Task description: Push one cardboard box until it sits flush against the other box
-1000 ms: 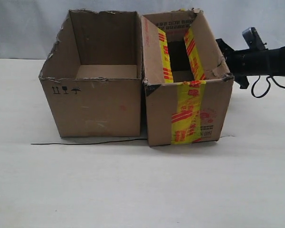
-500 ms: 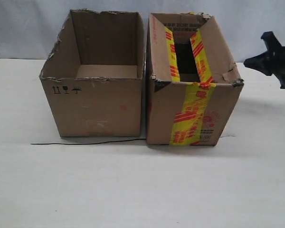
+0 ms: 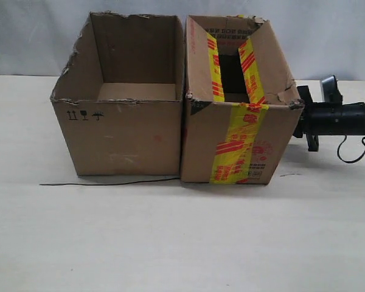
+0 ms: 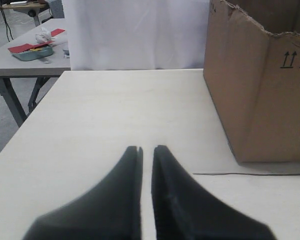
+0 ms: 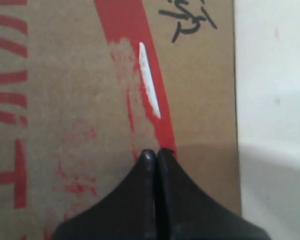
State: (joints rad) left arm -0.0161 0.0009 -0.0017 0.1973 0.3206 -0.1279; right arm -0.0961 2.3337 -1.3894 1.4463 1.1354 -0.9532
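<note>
The cardboard box (image 3: 237, 143), banded with yellow and red tape, stands open-topped right of the other box (image 3: 118, 137), which is plain brown with black symbols. Their facing walls meet at the rim, with at most a thin dark slit lower down. My right gripper (image 3: 299, 121) reaches in from the right and is shut, its tips (image 5: 155, 152) pressed on the red-printed side (image 5: 90, 90) of the taped box. My left gripper (image 4: 146, 148) hovers over bare table, fingers nearly together with nothing between them. The plain box's corner (image 4: 255, 100) stands ahead of it to one side. It is out of the exterior view.
A thin black wire (image 3: 109, 182) lies on the white table (image 3: 182, 243) in front of the plain box, also visible as the wire (image 4: 250, 174) in the left wrist view. A second table with a teal tray (image 4: 32, 51) stands beyond the table's edge.
The taped box has slid left and squared up against the plain box. My right gripper dropped from above the table back to the box's right side.
</note>
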